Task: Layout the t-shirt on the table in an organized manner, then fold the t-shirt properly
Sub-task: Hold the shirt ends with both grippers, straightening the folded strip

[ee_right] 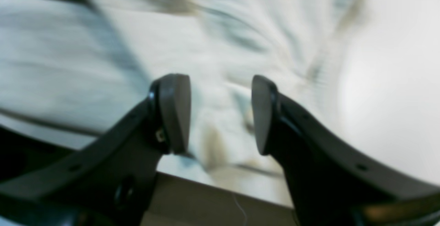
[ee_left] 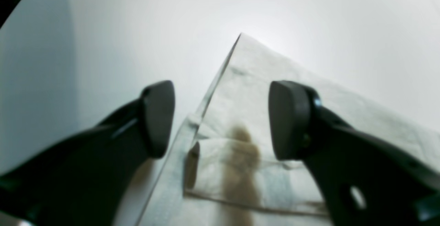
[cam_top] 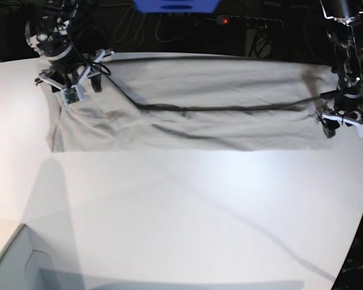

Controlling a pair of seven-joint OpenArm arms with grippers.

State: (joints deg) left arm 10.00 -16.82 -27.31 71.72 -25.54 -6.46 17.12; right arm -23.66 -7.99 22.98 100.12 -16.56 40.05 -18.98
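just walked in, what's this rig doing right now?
Two arms are working a t-shirt on the white table. The shirt lies stretched in a long band along the far edge, one fold over itself, some wrinkles showing. The left end effector sits open over one end of the cloth, the right end effector open over the other. Neither one holds fabric. A grey box corner sits near the front.

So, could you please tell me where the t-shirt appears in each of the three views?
Left wrist: t-shirt lower right, beyond the open left claw.
Right wrist: fills the upper left, behind the open right claw.
Base: stretched across the far table, top centre.
Shared landmark: the white table.
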